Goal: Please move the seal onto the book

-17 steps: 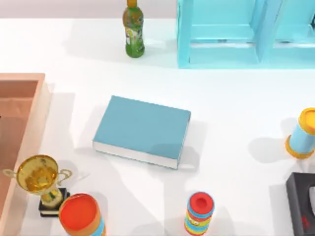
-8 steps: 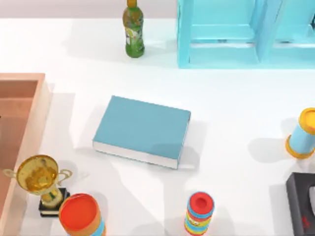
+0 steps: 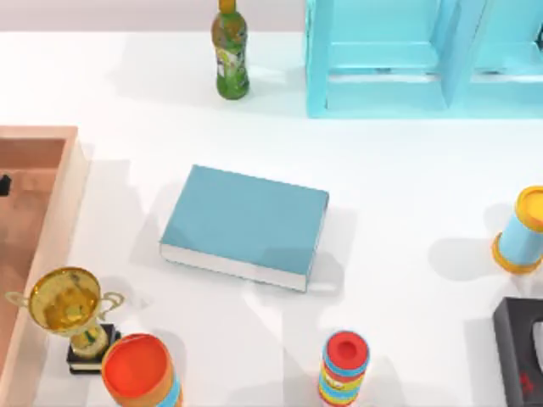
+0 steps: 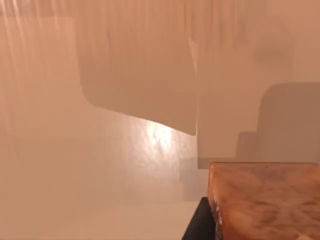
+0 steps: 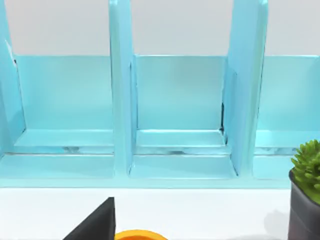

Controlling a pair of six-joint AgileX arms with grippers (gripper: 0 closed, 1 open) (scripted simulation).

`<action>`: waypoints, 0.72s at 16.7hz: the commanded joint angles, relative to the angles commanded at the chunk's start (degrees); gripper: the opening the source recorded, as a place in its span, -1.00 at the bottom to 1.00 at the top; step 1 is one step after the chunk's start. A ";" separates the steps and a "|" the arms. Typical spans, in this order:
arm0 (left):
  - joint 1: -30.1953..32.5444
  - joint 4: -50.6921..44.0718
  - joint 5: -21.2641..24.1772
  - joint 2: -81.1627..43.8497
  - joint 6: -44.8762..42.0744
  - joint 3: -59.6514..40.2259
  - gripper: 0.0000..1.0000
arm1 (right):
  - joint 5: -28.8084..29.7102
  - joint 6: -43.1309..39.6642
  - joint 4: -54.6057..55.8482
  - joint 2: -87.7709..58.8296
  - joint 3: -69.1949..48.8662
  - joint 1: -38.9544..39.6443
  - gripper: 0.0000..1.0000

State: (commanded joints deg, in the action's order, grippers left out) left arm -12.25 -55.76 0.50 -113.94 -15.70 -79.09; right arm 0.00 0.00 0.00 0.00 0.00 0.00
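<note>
The teal-blue book (image 3: 244, 224) lies flat in the middle of the table. At the top view's far left edge a dark tip of my left gripper (image 3: 3, 183) pokes out over the wooden tray (image 3: 75, 195). The left wrist view looks at the tray's pale inside. There the seal (image 4: 265, 200), a marbled brownish-orange block, sits close to the camera. A black finger (image 4: 199, 226) rests against its side, and the gripper is shut on the seal. A dark part of my right gripper (image 5: 95, 224) faces the shelf, well away from the book.
A light blue shelf unit (image 3: 407, 59) and a green bottle (image 3: 230, 55) stand at the back. Along the front are a gold trophy (image 3: 68, 309), an orange-lidded can (image 3: 140, 369) and a striped cylinder (image 3: 344, 366). A yellow-lidded cylinder (image 3: 522, 229) and a black box (image 3: 517, 356) stand right.
A dark tip of my left gripper has come into the top view at the left edge over the wooden tray. The objects on the table have not moved.
</note>
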 joint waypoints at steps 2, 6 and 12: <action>3.85 -6.33 -0.15 1.01 3.54 -6.55 -1.00 | 0.00 0.00 0.00 0.00 0.00 0.00 1.00; 14.41 -19.29 -0.60 7.72 14.79 -16.45 -1.00 | 0.00 0.00 0.00 0.00 0.00 0.00 1.00; 22.05 -25.71 -0.46 9.77 24.17 -16.93 -1.00 | 0.00 0.00 0.00 0.00 0.00 0.00 1.00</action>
State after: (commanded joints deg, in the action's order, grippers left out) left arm 9.80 -81.47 0.04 -104.18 8.47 -96.01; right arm 0.00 0.00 0.00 0.00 0.00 0.00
